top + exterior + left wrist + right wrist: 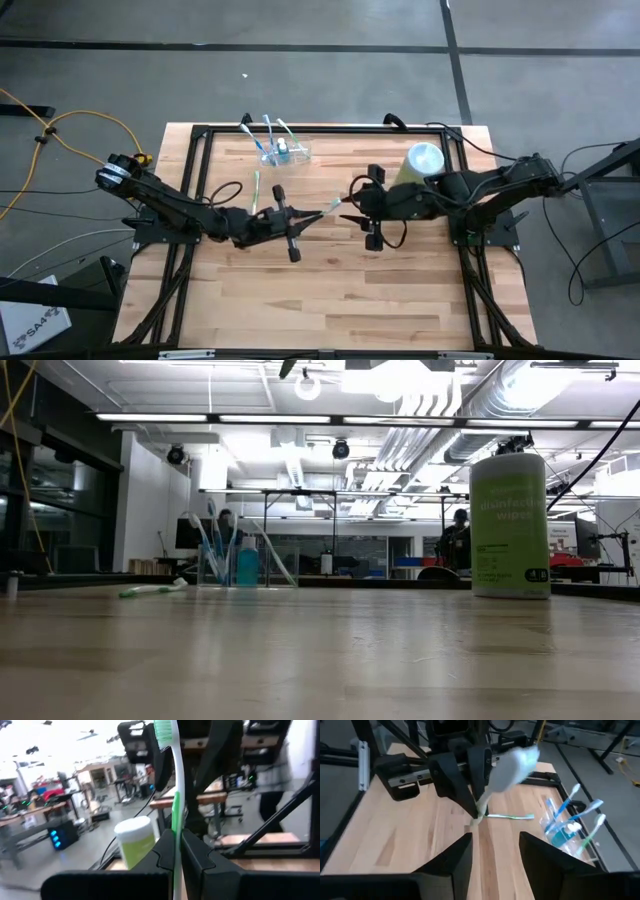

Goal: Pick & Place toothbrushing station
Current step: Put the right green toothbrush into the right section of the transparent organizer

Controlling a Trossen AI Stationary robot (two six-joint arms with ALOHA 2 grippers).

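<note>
Left claw [312,214] is clenched on a green-and-white toothbrush [325,209], held mid-desk w/ its head toward the right claw [352,211], whose fingers are spread, empty, just beside it. Toothbrushing station [284,152] is seen near the desk's [330,300] far edge, w/ brushes upright inside; another green toothbrush [255,188] is laid just beside it.

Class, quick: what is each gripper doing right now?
Left gripper: shut on a green-and-white toothbrush.
Right gripper: open, holding nothing.
</note>
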